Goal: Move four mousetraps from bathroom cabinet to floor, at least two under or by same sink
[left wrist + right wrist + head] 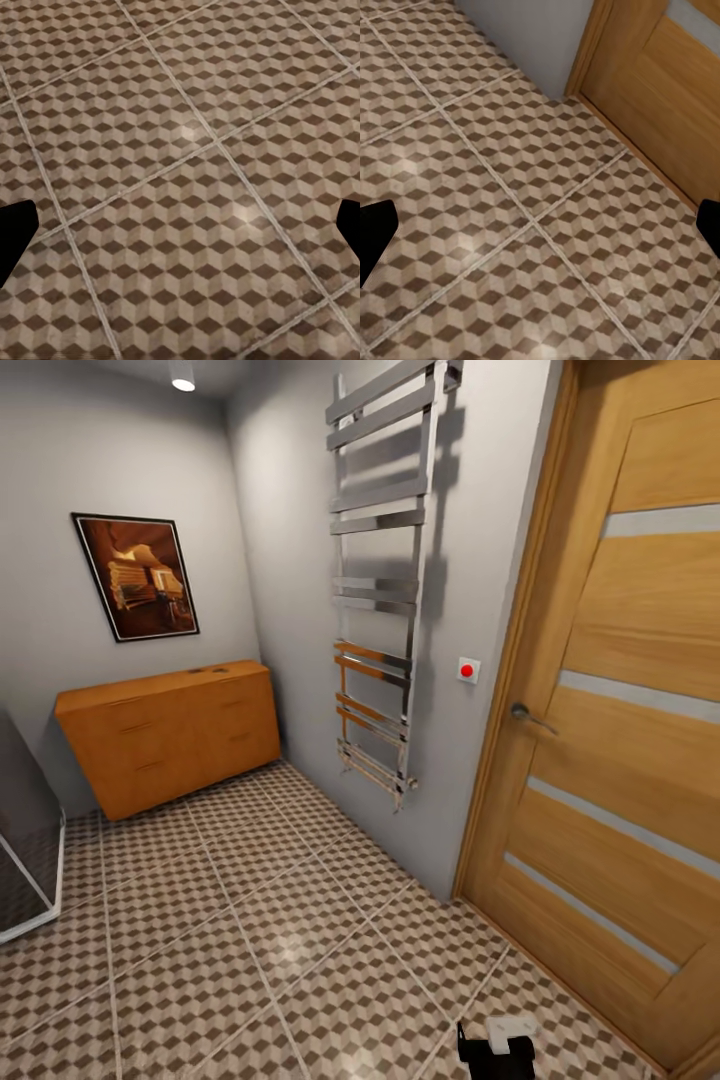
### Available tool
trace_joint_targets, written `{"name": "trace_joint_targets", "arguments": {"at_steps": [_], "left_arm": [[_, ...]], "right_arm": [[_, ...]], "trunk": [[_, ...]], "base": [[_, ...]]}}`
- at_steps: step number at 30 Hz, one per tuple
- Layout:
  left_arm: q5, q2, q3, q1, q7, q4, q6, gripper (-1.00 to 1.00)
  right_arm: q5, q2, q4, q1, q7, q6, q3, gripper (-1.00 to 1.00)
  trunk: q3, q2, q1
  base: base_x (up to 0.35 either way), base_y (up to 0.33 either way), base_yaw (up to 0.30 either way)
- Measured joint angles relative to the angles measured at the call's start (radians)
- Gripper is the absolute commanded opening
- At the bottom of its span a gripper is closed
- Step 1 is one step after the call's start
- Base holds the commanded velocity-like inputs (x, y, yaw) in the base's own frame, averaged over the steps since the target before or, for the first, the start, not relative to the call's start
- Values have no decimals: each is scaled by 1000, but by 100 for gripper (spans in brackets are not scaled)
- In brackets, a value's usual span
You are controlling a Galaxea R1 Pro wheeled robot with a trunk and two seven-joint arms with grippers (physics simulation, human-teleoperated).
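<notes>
Flooring first: the bathroom floor (pixel 250 950), large tiles in a brown, beige and white cube print with pale grout, runs bare from the near edge of the head view to the far wall, giving a wide open lane for travel. Its right edge is bounded by a grey wall (pixel 300 560) and, nearer, a tall wooden door (pixel 620 740) with pale horizontal strips and a chrome lever handle (pixel 530 716). Its left edge meets a dark glazed panel with a white frame (pixel 30 840).

At the far left corner of the floor stands the cabinet (pixel 170 735), orange-brown, against the back wall, drawers shut. Small flat objects (pixel 208 671) lie on its top toward the right end; too small to identify as the mousetraps.

A chrome towel rail (pixel 380 580) hangs on the right wall between cabinet and door, clear of the floor. A framed picture (pixel 136 576) hangs above the cabinet. A small white switch plate with a red button (pixel 468 670) sits just beside the door frame.

Left gripper (pixel 180 236): dark fingertips (pixel 15 232) at the two sides of its wrist view, jaws wide apart, nothing between them but bare tile. Right gripper (pixel 540 232): jaws likewise wide apart over bare tile, near the foot of the door and the wall corner. A black and white part of the robot (pixel 495 1045) shows at the bottom edge of the head view.
</notes>
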Motion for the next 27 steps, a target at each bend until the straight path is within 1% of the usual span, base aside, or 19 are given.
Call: {"name": "trace_joint_targets", "arguments": {"at_steps": [27], "left_arm": [[0, 0, 0, 0, -1, 0, 0, 100]], "right_arm": [[0, 0, 0, 0, 0, 0, 0, 100]], "trunk": [[0, 0, 0]], "base": [[0, 0, 257]]}}
